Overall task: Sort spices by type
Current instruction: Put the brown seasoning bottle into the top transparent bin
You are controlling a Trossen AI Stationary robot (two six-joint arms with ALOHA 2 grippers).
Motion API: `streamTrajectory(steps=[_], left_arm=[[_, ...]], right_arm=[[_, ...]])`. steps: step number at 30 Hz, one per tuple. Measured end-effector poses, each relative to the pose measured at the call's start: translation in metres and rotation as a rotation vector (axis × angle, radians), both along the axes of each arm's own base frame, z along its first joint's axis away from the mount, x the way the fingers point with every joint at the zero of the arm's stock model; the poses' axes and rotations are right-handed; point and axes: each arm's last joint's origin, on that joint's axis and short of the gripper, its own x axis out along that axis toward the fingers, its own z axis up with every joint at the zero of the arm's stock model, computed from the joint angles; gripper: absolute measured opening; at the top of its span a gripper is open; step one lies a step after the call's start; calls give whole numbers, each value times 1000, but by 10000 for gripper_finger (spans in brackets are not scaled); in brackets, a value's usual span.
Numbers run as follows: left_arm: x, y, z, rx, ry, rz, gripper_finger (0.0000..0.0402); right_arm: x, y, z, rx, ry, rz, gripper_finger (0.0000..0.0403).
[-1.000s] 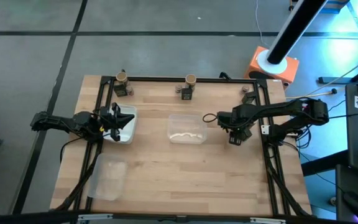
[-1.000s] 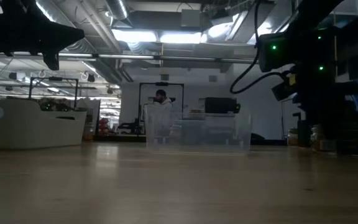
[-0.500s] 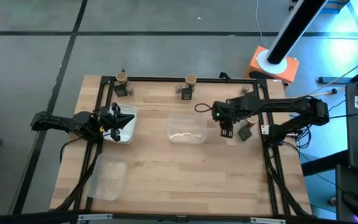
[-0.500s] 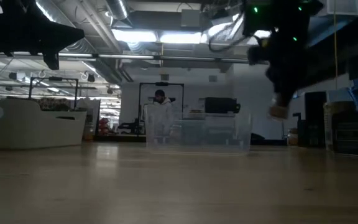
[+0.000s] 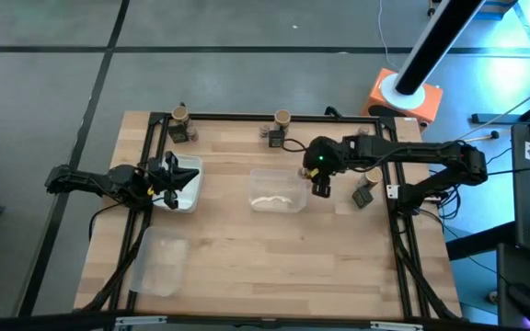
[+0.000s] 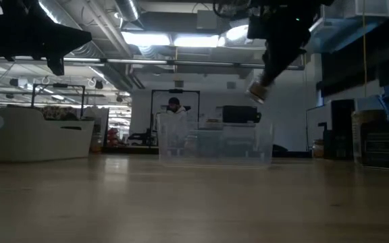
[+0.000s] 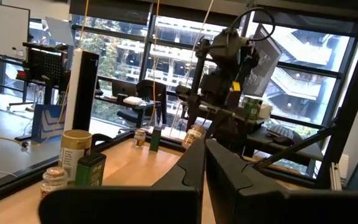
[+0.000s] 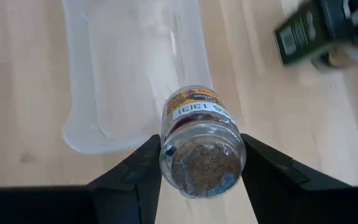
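My right gripper [image 5: 320,187] hangs above the right end of the middle clear tray [image 5: 277,190], shut on a small round spice jar [image 8: 201,146] with a white label and brown contents. In the low view the jar [image 6: 257,90] is tilted, well above the table. My left gripper [image 7: 204,163] is shut, holds nothing and waits over the left tray [image 5: 188,187]. Tan-topped jars [image 5: 180,114] [image 5: 282,117] and dark packets [image 5: 190,133] stand upright along the far edge. One dark packet [image 5: 364,195] stands right of my right gripper. My right gripper pinches the jar's round sides [image 8: 166,155] between its two fingers [image 8: 143,169], at the end that faces the wrist camera. The fingers slant steeply down from the table's right. The jar is lifted clear and tilted, its labelled end pointing down toward the tray.
A third clear tray [image 5: 159,262] lies near the front left. More small jars [image 5: 368,140] stand at the far right corner. A black frame [image 5: 247,117] runs round the table. The wood between the trays and the front edge is bare.
My right gripper has risen from the table at the right and gone toward the middle tray, tipping more steeply down as it went. The small jar has come up with it, lifted clear. The dark packet beside it has stayed where it was.
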Motion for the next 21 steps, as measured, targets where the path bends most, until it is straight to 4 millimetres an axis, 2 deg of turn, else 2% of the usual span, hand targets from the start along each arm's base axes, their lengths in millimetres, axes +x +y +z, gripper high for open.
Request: streamTrajectory(steps=[4, 12, 21], left_arm=[[0, 0, 0, 0, -1, 0, 5], [0, 0, 1, 13, -4, 7, 5], [0, 0, 1, 13, -3, 15, 5]], right_arm=[[8, 0, -2, 13, -41, 29, 185], [28, -3, -20, 17, 22, 56, 185], [55, -7, -24, 30, 68, 66, 186]])
